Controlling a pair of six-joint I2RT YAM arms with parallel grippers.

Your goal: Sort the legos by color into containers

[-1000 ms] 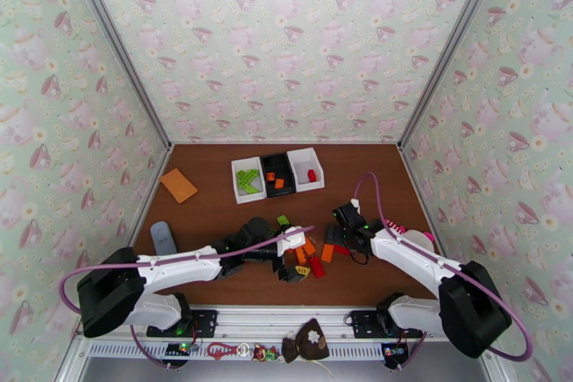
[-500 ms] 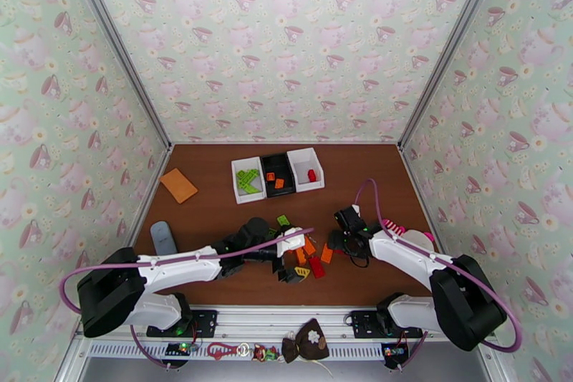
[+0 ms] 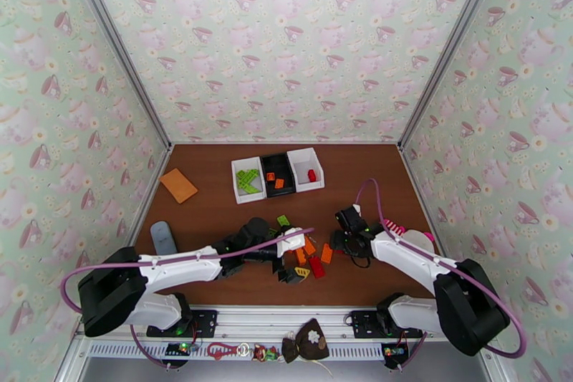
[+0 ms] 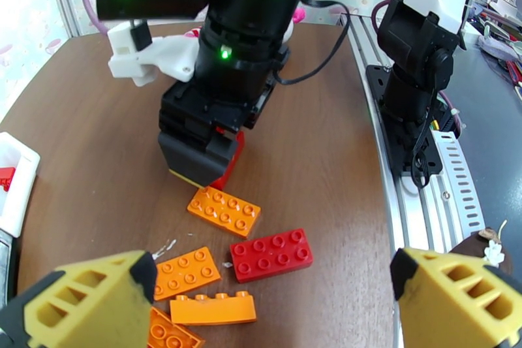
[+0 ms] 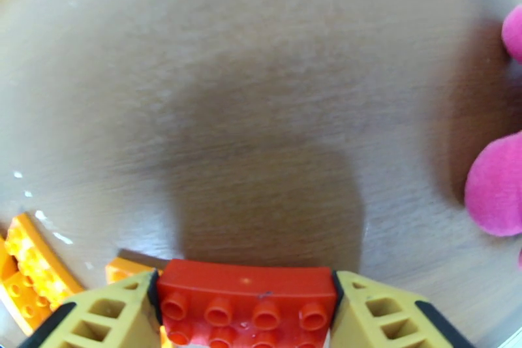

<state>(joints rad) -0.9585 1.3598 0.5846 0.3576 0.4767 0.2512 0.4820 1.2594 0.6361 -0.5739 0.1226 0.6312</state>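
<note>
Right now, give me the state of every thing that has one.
Left gripper: open, above loose bricks.
Right gripper: shut on a red brick.
Left white bin: holds green bricks.
Black bin: holds orange bricks.
Right white bin: holds one red lego.
Loose bricks: lying unsorted on the table.

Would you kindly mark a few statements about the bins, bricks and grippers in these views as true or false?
1. The right gripper has a red brick between its fingers. True.
2. The left gripper is shut on an orange piece. False: it is open and holds nothing.
3. The black bin holds only green pieces. False: it holds orange bricks; the green bricks lie in the left white bin.
4. A flat orange card lies on the table to the left of the bins. True.
</note>
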